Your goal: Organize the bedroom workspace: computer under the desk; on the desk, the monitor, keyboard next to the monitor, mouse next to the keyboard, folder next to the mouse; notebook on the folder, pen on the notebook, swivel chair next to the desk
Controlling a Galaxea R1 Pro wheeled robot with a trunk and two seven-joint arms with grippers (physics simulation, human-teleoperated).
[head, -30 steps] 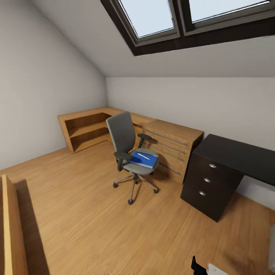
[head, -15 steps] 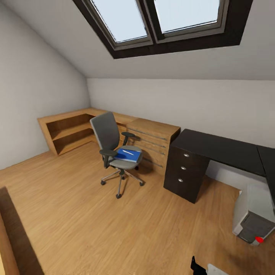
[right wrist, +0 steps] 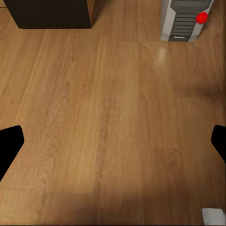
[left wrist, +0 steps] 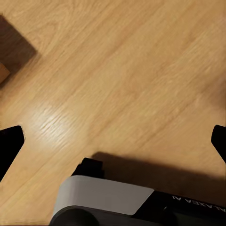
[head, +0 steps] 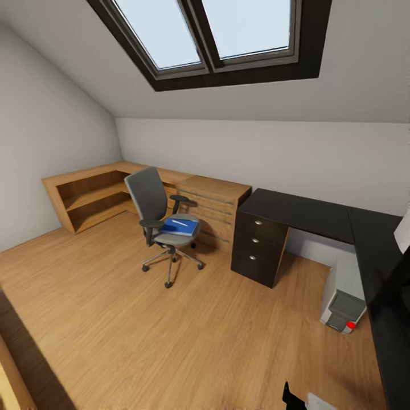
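The grey swivel chair (head: 154, 208) stands on the wood floor in front of the wooden units. The blue folder (head: 181, 227) lies on its seat, and a thin white pen (head: 180, 222) lies on the folder. The black L-shaped desk (head: 307, 212) runs along the back wall and down the right side. The grey computer (head: 343, 293) stands on the floor under it, and I also see the computer (right wrist: 186, 19) from the right wrist. My left gripper (left wrist: 113, 141) and right gripper (right wrist: 113, 141) are both open over bare floor. Keyboard, mouse and notebook are out of view, and the monitor is only partly in view.
A black drawer unit (head: 256, 247) with silver knobs stands under the desk's left end. Light-wood shelves (head: 91, 193) and a wooden dresser (head: 215, 200) line the back corner. A white sliver (head: 405, 230) shows over the desk at the right edge. Open floor lies between me and the chair.
The head camera has swung right, so chair and shelves sit further left in the picture, and more of the desk and the computer show. Nothing itself has moved.
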